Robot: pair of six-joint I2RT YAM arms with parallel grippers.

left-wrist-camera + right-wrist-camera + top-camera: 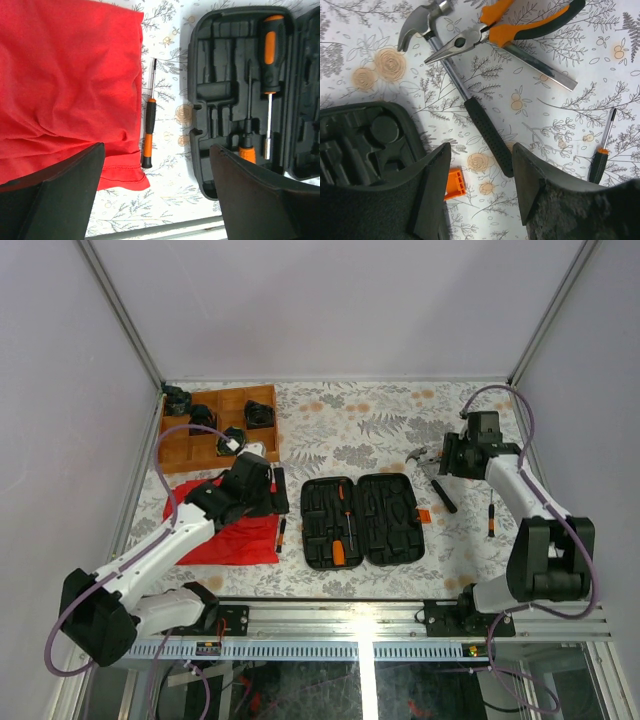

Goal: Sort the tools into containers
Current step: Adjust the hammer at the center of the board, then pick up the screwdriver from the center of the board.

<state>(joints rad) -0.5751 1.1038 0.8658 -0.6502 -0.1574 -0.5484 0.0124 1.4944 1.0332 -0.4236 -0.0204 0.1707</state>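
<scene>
The black tool case [362,520] lies open in the middle of the table, with an orange-and-black screwdriver [270,50] and a slimmer one [248,107] in its slots. A slim screwdriver [149,132] lies on the table between the case [220,75] and the red cloth. My left gripper [159,155] hangs open above that screwdriver's handle end, holding nothing. On the right lie a hammer [470,105], orange-handled pliers [520,25] and a small screwdriver [600,155]. My right gripper [481,150] is open above the end of the hammer's handle, empty.
A red cloth [225,530] lies under the left arm. A wooden tray [190,435] with black parts stands at the back left. An orange latch [454,182] sticks out from the case's right edge. The metal rail [400,615] runs along the near table edge.
</scene>
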